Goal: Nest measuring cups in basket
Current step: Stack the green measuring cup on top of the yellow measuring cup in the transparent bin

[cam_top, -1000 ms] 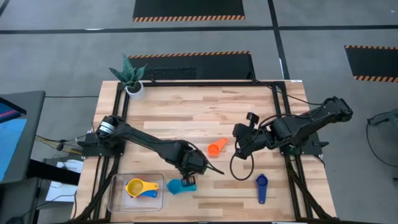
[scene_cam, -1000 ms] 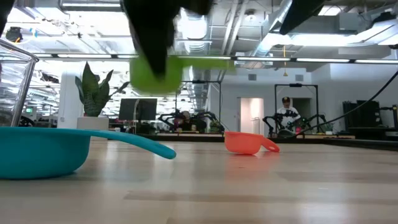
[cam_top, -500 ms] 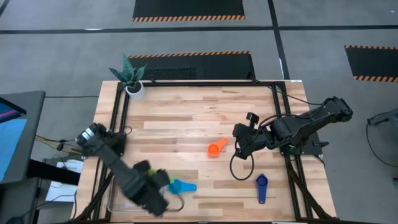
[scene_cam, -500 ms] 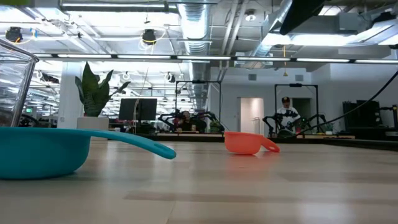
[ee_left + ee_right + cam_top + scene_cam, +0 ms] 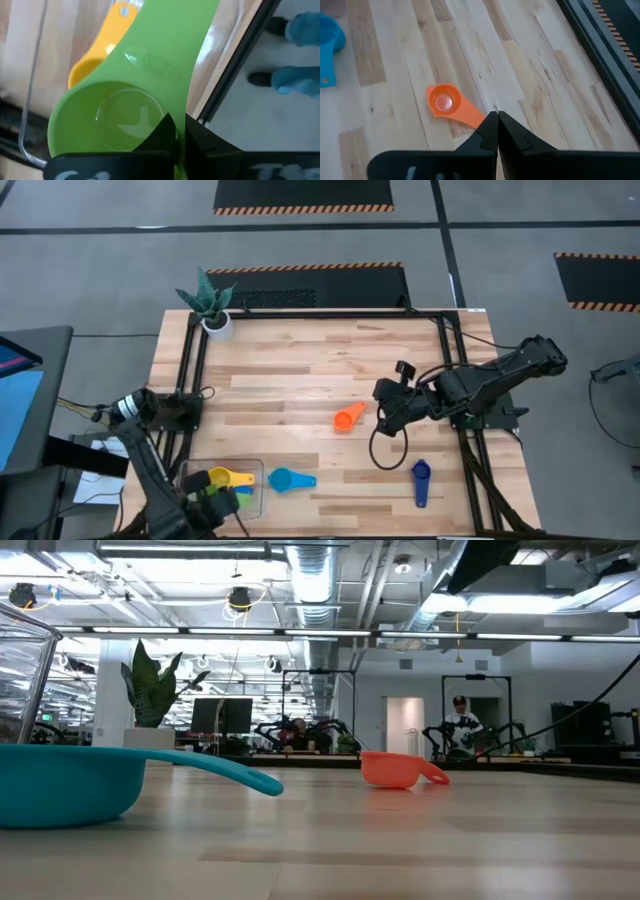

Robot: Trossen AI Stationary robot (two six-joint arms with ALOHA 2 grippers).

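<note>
1. The left claw [image 5: 215,498], at the lower left of the high view over the basket [image 5: 186,480], is clamped tight on the green cup [image 5: 125,100].
2. A yellow cup [image 5: 222,478] lies in the basket.
3. The right claw [image 5: 385,423], fingers together and holding nothing, hangs right of centre.
4. On the tabletop [image 5: 300,370] lie an orange-red cup [image 5: 348,417], a light blue cup [image 5: 290,479] and a dark blue cup [image 5: 420,480].
</note>
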